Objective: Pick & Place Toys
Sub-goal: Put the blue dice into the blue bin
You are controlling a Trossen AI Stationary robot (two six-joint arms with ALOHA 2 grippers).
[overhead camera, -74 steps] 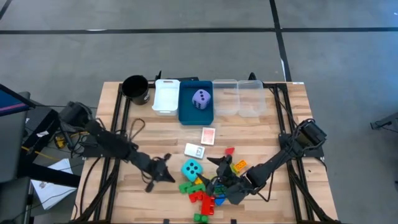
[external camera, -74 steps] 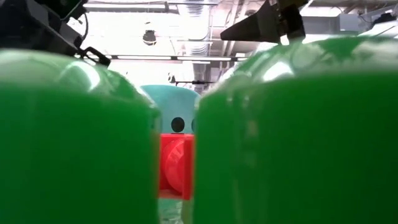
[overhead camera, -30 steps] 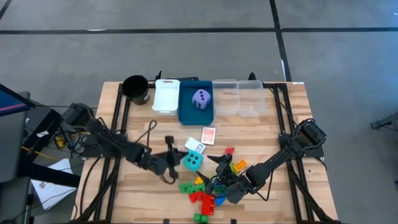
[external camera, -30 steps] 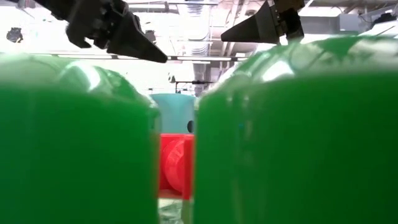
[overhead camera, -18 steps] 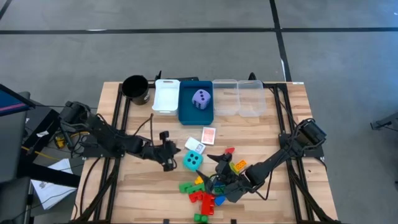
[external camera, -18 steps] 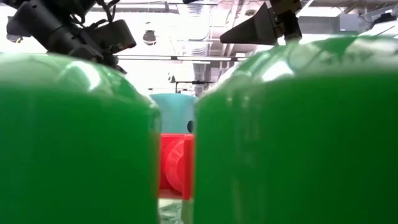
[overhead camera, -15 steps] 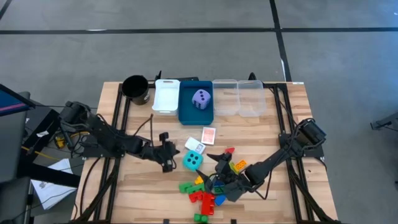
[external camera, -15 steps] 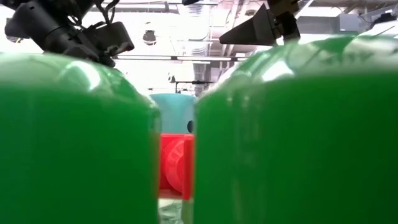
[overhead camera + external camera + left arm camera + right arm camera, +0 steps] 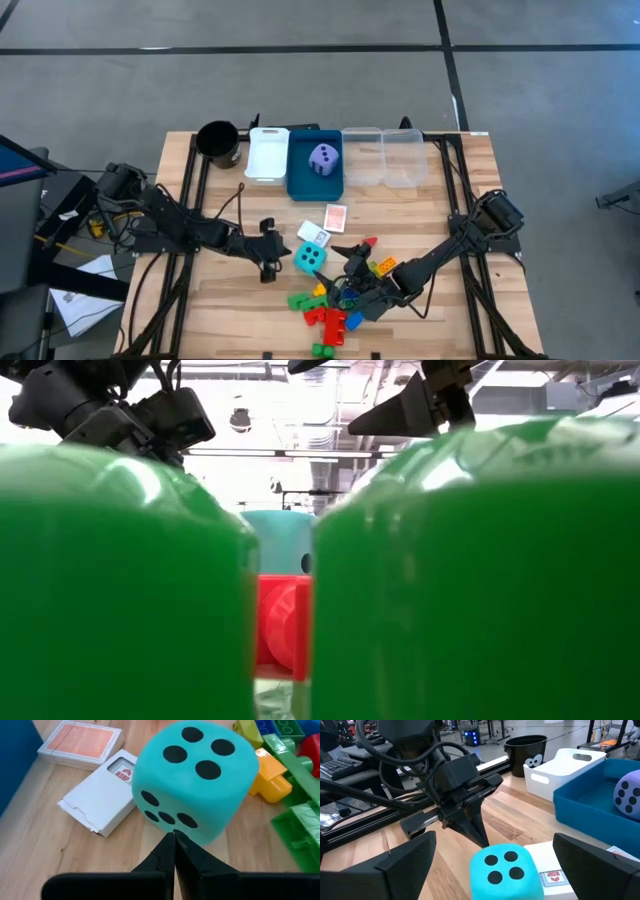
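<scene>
**Closed left tool at the cyan die**

The left tool [image 9: 174,840], fingers pressed together, points at the cyan die [image 9: 309,258] near the tabletop's [image 9: 200,300] middle. The right tool [image 9: 343,268] stands wide over the bricks [image 9: 325,312] toward the near edge. The lavender die [image 9: 322,159] lies in the blue tray [image 9: 300,185].

You're looking at two matte black, slender jointed arms, each ending in a boxy black wrist block. The left gripper [image 9: 272,251] has flat, wedge-shaped black fingers [image 9: 159,861] tapering to thin tips, with loops of black cable running along its arm. The right gripper [image 9: 347,268] carries broad, dark triangular fingers [image 9: 407,859].
</scene>
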